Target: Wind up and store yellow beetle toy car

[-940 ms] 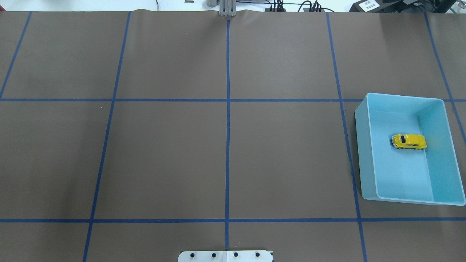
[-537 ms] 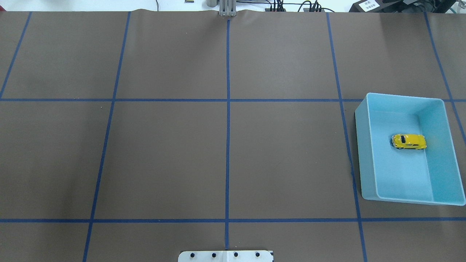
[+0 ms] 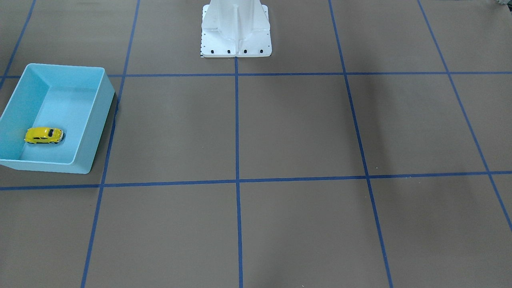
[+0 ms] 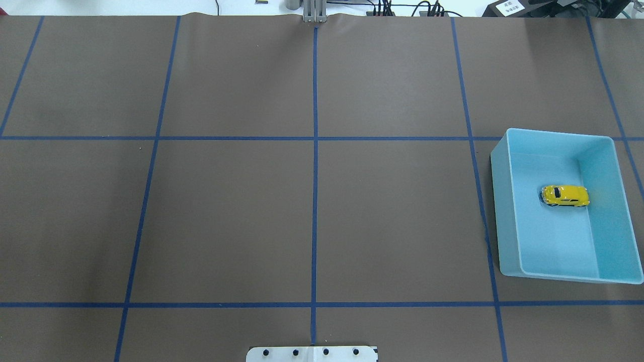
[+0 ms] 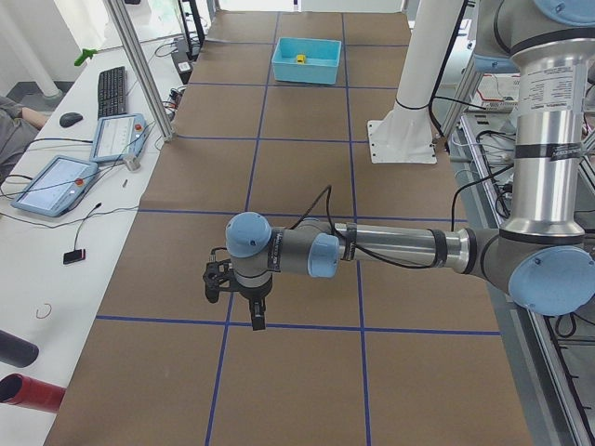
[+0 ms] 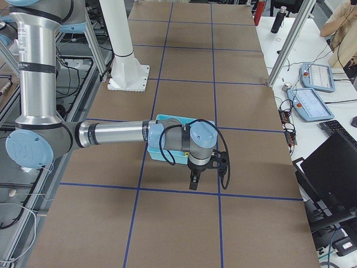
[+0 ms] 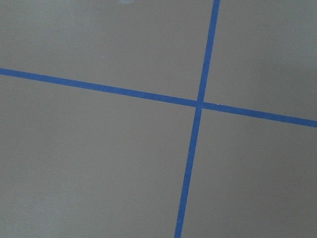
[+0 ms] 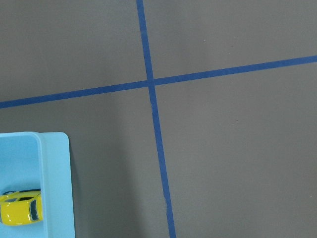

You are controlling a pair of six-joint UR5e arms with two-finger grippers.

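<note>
The yellow beetle toy car stands on its wheels inside the light blue bin at the table's right side. It also shows in the front-facing view, inside the bin, and at the edge of the right wrist view. My left gripper shows only in the exterior left view, well above the bare table and far from the bin. My right gripper shows only in the exterior right view, in front of the bin. I cannot tell whether either is open or shut.
The brown table cover carries a grid of blue tape lines. The white robot base stands at the table's near-robot edge. Operator desks with tablets and a keyboard lie along the far side.
</note>
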